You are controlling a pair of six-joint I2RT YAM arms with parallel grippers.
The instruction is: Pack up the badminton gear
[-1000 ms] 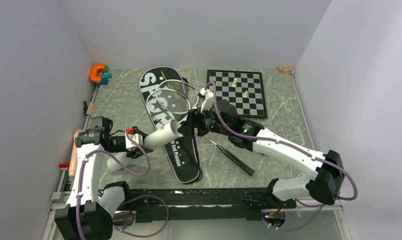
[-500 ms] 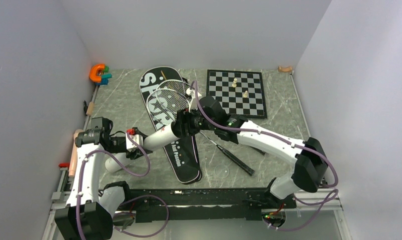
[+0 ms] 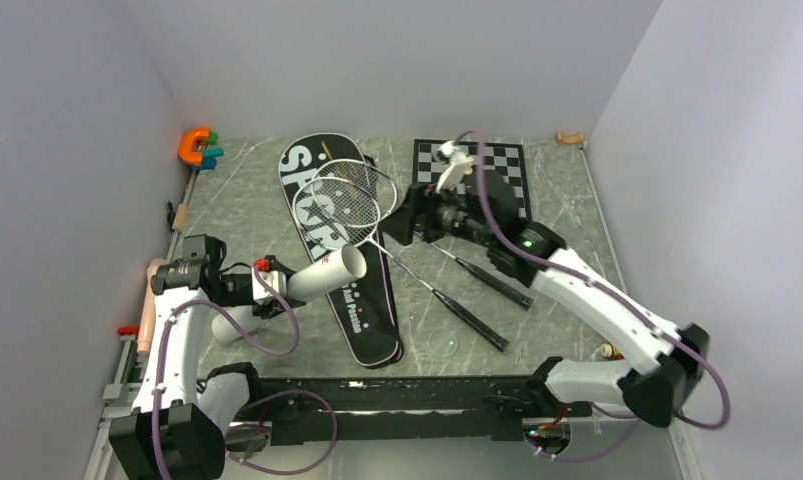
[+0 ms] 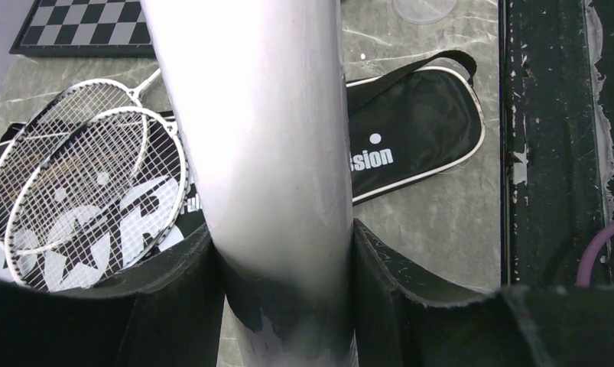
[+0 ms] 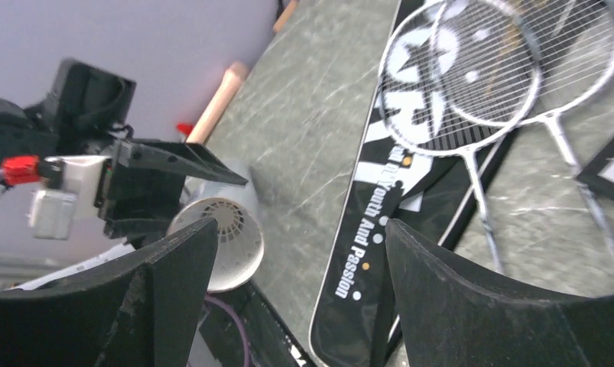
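My left gripper (image 3: pixel 274 287) is shut on the whitish tube (image 3: pixel 325 272) and holds it tilted above the table, open mouth toward the middle; in the left wrist view the tube (image 4: pixel 258 138) fills the gap between the jaws (image 4: pixel 284 260). A white ribbed shuttlecock (image 5: pixel 216 222) shows inside the tube's mouth. My right gripper (image 3: pixel 397 225) is open and empty over the racket shafts, apart from the tube; its own view (image 5: pixel 300 252) shows nothing between the jaws. Two white-framed rackets (image 3: pixel 342 200) lie across the black lettered bag (image 3: pixel 365 315).
The chessboard (image 3: pixel 502 195) with pale pieces lies at the back right, under my right arm. Orange and teal toy blocks (image 3: pixel 199 147) sit at the back left corner. A clear round disc (image 3: pixel 442 345) lies near the front edge. The black racket handles (image 3: pixel 477 325) point front right.
My right gripper went left to the tube's mouth half a second ago, then drew back to the right toward the chessboard, open. The left gripper and tube have stayed put.
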